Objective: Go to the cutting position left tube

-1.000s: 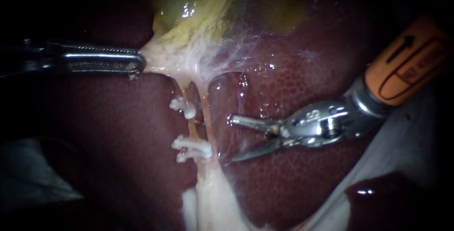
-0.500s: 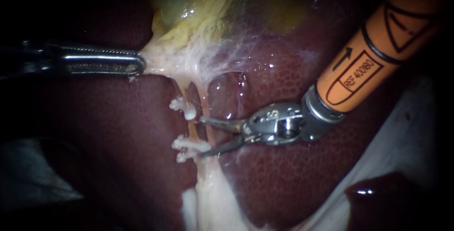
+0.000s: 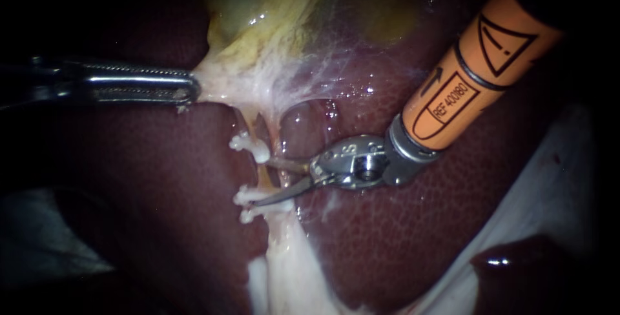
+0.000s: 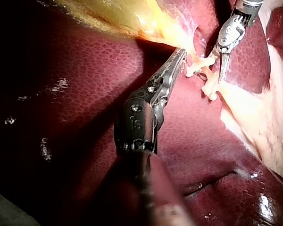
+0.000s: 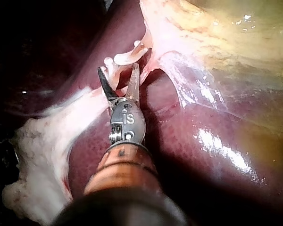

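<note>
Left tube (image 3: 263, 174) is seen between upper clip (image 3: 248, 146) and lower clip (image 3: 244, 194) — thin, soft, slick, judged easily torn. Right instrument (image 3: 261, 181) jaws are spread around that bare stretch, nothing gripped — a bite is best taken there. Left instrument (image 3: 192, 89) jaws are clenched on gallbladder (image 3: 258, 37) tissue.

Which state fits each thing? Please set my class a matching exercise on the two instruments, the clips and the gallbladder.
Things:
1 left instrument
2 right instrument
3 clips
4 gallbladder

States:
A yellow-green
B white, on the tube
C jaws open, at the clipped tube
D jaws shut on pale tissue

Pairs: 1-D, 2-C, 3-B, 4-A
</note>
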`<state>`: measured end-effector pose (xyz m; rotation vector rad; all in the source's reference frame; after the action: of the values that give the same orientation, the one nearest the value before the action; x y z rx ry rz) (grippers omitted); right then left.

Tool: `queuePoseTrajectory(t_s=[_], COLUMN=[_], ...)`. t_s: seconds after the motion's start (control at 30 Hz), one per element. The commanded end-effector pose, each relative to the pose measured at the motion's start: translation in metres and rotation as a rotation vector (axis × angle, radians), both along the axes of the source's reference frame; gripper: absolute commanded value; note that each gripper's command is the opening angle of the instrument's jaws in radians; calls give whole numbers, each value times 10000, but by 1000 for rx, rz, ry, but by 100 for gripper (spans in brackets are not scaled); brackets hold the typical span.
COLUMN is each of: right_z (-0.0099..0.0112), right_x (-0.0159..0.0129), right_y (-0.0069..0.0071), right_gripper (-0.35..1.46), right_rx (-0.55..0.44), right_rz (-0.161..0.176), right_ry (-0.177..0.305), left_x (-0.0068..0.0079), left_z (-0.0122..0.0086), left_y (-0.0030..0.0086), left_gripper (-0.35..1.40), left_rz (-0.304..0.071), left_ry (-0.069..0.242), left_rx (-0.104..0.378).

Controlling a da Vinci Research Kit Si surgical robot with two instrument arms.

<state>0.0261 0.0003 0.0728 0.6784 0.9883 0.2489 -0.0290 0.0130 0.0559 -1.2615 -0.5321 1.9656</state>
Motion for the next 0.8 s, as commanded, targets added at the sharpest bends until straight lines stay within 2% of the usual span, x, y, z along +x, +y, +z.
queuePoseTrajectory(t_s=[0.03,0.3,0.4,0.53,0.8], right_z=[0,-4,-7,-10,-12], right_x=[2,18,21,28,50], right_y=[0,-1,-3,-5,-5], right_gripper=[144,144,139,135,134], right_rx=[3,47,57,69,118], right_rz=[4,-24,-39,-48,-13], right_ry=[15,115,149,162,165], left_x=[0,-2,-2,-3,-6], left_z=[0,0,0,0,0], left_y=[0,0,0,0,1], left_gripper=[-35,-35,-35,-35,-35], left_rz=[-1,-2,-2,-2,-3], left_ry=[1,2,2,2,3], left_rx=[0,0,0,0,0])
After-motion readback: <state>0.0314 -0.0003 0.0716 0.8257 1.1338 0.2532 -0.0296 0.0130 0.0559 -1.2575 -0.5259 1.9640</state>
